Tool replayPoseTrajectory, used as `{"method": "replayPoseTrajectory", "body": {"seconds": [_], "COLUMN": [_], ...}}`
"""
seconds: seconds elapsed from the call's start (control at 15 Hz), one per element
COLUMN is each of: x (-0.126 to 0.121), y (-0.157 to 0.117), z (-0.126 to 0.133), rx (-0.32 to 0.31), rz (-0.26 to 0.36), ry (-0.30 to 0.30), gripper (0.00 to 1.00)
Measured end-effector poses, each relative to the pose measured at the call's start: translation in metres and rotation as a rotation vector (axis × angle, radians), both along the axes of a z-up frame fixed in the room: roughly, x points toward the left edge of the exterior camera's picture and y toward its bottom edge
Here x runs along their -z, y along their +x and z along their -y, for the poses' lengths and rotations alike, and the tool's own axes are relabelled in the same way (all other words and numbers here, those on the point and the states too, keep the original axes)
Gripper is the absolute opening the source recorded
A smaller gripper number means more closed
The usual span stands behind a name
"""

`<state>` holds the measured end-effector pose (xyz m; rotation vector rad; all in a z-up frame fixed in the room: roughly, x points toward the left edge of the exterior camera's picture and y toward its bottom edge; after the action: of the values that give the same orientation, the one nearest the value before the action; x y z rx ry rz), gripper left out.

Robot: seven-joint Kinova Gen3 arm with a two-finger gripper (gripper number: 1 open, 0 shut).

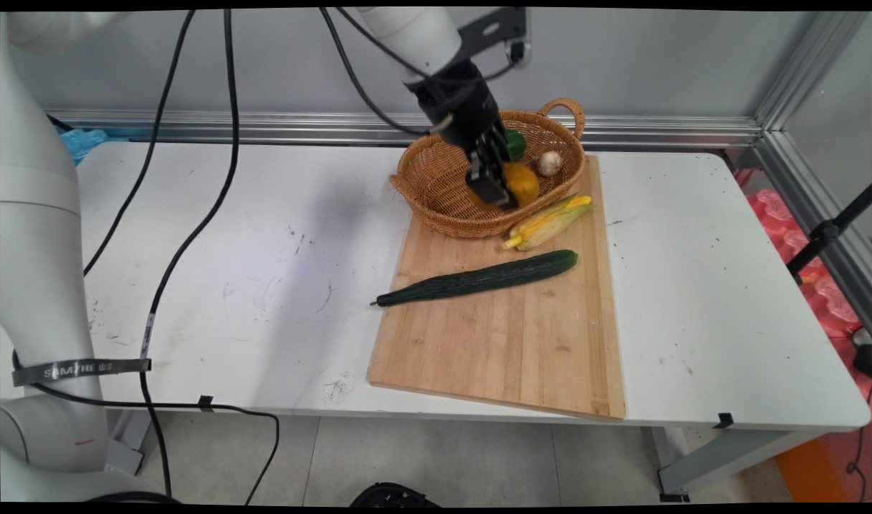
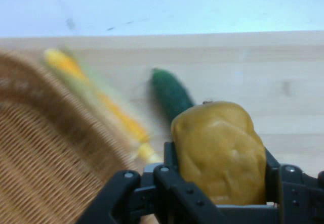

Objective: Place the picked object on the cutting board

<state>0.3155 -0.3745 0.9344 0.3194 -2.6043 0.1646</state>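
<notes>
Jaws clamped on a yellow, perhaps potato-like lump [image 2: 220, 150] above the basket [image 1: 436, 185].

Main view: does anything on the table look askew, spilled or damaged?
Nothing spilled or broken. The cucumber lies slanted with its thin end past the cutting board's left edge, and the corn leans against the basket. The hand grips a yellow potato.

wall [image 1: 657, 57]: grey | table [image 1: 728, 285]: white, scuffed | floor [image 1: 421, 457]: pale, possibly tiled
</notes>
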Motion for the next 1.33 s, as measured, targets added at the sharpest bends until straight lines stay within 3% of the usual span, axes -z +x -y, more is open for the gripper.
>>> {"method": "replayPoseTrajectory", "body": {"seconds": [0.6, 1.07, 1.33], "x": [0.037, 0.085, 0.113], "y": [-0.062, -0.096, -0.109], "z": [-0.03, -0.031, -0.028], "rx": [0.284, 0.438, 0.496], "rz": [0.026, 0.066, 0.085], "ry": [-0.035, -0.065, -0.074], "gripper": [0.0, 0.0, 0.0]}}
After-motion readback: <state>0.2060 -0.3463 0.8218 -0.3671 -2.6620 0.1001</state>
